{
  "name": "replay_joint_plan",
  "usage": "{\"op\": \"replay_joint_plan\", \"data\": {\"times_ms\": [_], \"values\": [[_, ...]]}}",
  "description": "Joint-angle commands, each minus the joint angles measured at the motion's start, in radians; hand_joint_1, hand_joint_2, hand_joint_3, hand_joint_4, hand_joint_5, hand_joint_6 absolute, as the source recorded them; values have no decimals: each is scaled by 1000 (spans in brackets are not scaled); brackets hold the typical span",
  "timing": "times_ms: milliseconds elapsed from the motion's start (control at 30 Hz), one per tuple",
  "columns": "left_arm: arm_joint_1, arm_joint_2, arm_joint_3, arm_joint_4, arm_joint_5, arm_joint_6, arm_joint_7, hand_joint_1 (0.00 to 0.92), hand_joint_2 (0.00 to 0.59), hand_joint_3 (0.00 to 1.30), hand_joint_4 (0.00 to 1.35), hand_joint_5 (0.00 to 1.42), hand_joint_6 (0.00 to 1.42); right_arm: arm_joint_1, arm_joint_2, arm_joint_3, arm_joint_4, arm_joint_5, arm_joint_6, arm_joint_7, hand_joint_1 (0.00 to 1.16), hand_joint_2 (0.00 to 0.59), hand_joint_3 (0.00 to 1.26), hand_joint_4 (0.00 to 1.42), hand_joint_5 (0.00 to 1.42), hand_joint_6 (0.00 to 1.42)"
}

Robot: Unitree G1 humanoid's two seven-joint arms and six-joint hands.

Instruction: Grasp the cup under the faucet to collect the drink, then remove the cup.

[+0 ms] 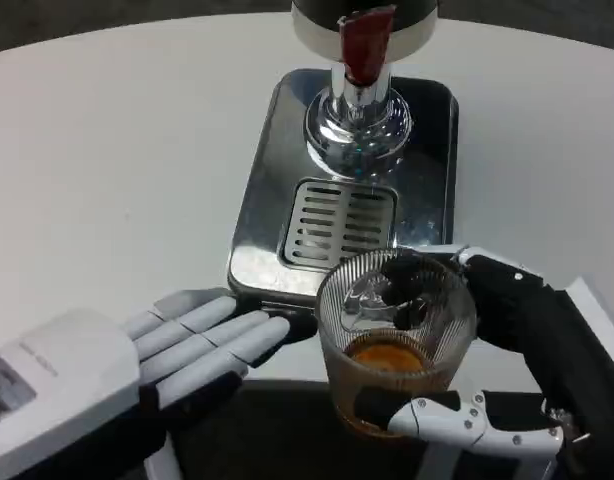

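From the head view, the right hand (487, 350) is wrapped around a ribbed glass cup (395, 335), thumb across the near side and fingers curled around the far side. The cup holds a shallow layer of amber drink and is held up in the air near the front edge of the white tabletop (117, 150), just in front of the steel drip tray (277, 180) and its slotted grate (339, 222), no longer beneath the chrome faucet (359, 120) with its red lever (367, 45). The left hand (202, 340) hovers beside the cup, fingers spread and holding nothing. By my reading, collecting is done and the removal step is in hand; the next move calls for a level carry clear of the tray, then a gentle release.
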Motion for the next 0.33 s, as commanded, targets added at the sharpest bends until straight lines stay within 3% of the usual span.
{"op": "replay_joint_plan", "data": {"times_ms": [33,333], "values": [[25,0,21,-19,-17,-23,-20,0,32,16,0,0,0,10,-2,-8,-47,30,0,8,908,176,616,672,848,830],[43,-7,43,-36,-44,-19,-23,0,32,16,0,0,0,37,-10,-21,-86,45,16,27,907,176,616,672,848,830]]}}
